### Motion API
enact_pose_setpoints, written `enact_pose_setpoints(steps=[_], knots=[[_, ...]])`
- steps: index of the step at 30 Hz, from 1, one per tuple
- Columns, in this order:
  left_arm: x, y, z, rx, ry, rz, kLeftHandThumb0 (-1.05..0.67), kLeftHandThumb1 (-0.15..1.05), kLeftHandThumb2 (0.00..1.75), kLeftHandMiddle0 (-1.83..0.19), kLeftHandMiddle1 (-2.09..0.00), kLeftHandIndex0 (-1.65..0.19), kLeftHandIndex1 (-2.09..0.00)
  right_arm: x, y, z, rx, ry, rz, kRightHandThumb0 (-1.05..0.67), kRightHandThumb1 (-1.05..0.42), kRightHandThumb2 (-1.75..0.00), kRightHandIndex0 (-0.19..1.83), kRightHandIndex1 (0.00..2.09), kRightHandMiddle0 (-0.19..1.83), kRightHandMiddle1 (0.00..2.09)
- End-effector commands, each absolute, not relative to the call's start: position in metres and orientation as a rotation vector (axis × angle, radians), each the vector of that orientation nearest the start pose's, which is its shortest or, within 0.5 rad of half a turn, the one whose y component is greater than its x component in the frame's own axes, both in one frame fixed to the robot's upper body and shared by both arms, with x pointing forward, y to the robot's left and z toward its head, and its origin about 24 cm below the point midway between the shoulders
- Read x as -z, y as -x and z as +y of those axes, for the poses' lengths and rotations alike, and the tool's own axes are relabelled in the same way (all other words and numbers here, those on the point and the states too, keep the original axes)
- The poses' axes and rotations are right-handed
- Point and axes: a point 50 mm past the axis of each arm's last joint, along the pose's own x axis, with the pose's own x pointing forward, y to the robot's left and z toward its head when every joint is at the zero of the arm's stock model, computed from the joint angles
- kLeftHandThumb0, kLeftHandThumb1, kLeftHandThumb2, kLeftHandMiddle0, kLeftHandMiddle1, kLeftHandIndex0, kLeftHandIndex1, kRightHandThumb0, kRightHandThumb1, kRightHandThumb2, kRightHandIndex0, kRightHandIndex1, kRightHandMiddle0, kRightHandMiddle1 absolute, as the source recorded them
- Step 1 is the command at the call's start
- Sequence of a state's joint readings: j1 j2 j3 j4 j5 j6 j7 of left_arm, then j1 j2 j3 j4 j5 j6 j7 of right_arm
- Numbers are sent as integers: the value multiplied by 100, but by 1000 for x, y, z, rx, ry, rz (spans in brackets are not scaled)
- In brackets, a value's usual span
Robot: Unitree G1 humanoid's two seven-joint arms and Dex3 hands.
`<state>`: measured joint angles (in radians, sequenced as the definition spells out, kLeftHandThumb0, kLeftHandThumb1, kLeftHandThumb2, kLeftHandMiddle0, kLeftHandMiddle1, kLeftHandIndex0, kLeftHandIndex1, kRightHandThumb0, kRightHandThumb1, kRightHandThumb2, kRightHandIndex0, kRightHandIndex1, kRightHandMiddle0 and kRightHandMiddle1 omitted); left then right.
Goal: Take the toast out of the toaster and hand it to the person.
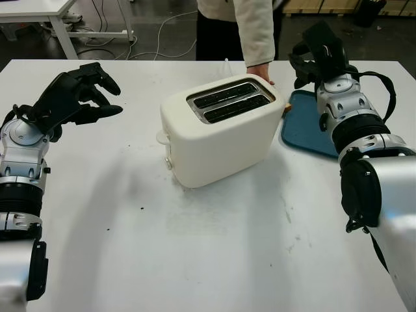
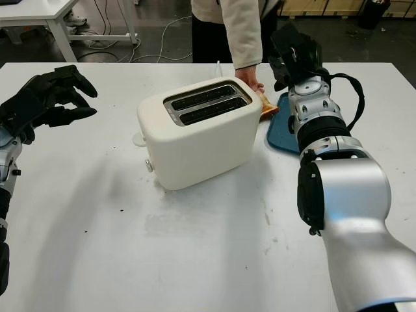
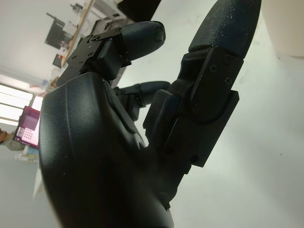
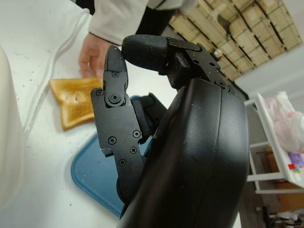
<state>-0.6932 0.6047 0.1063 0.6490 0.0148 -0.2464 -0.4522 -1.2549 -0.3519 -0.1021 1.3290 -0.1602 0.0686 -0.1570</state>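
so the toast (image 4: 76, 102) is already out of the toaster (image 1: 218, 130). both slots look dark and empty from the head camera, and the slice is lying flat on the white table (image 1: 195, 247), close to the far edge, between the toaster's back corner and the blue tray (image 1: 305, 130). one corner of it looks like it reaches the tray rim, hard to be sure. the person's hand (image 4: 95, 52) is down on the table right next to the toast, fingers at its far edge, can't tell if they're actually touching it.

right hand (image 2: 296, 49) is up in the air over the far end of the tray, near the person's arm. it's holding nothing, fingers curled in toward the palm. left hand (image 1: 81, 94) hangs over the left side of the table, well away from the toaster, also holding nothing, fingers bent in a loose claw.

my guess on handling: toast is light, stiff but brittle, crumbly at the crust, so a hard squeeze would crack it. lying flat makes it awkward, so i'd take it by the edge nearest the tray, thumb under and fingers on top, gentle pinch.
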Motion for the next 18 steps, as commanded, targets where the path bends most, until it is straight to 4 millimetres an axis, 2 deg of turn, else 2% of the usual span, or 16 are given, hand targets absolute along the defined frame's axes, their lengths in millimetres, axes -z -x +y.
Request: enact_pose_setpoints(steps=[1,5,7,10,12,15,16,17,18], knots=[[-178,-356,270,214,-586,-215,-105,85,0,-32,-162,-36,-150,-186,-424,-214,263,351,71,-29,-92,-37,94,175,56,175],[-177,-355,271,208,-573,-220,-105,84,0,-32,-162,-37,-150,-188,-423,-216,227,335,16,-31,-92,-37,91,175,57,175],[-175,-354,273,194,-558,-211,-105,83,0,-34,-162,-38,-149,-187,-420,-216,198,324,-74,-30,-92,-38,93,175,58,175],[-171,-348,275,180,-539,-221,-105,82,0,-35,-159,-39,-147,-182,-408,-216,171,338,-239,-30,-92,-36,93,175,64,175],[-167,-343,276,158,-525,-232,-105,83,0,-37,-155,-39,-145,-177,-395,-216,162,321,-313,-36,-92,-35,96,175,70,175],[-159,-332,275,124,-478,-255,-105,82,0,-37,-151,-38,-141,-162,-366,-220,135,230,-385,-40,-92,-35,92,168,78,147],[-156,-327,275,111,-458,-266,-105,83,1,-35,-152,-36,-143,-155,-355,-221,126,217,-392,-45,-92,-35,90,161,78,133],[-154,-324,274,100,-444,-272,-105,83,0,-34,-154,-35,-144,-151,-345,-222,119,211,-394,-48,-92,-34,89,147,81,112],[-151,-320,273,86,-423,-274,-105,83,0,-33,-155,-34,-145,-145,-335,-221,108,202,-393,-49,-92,-34,88,141,83,101]])
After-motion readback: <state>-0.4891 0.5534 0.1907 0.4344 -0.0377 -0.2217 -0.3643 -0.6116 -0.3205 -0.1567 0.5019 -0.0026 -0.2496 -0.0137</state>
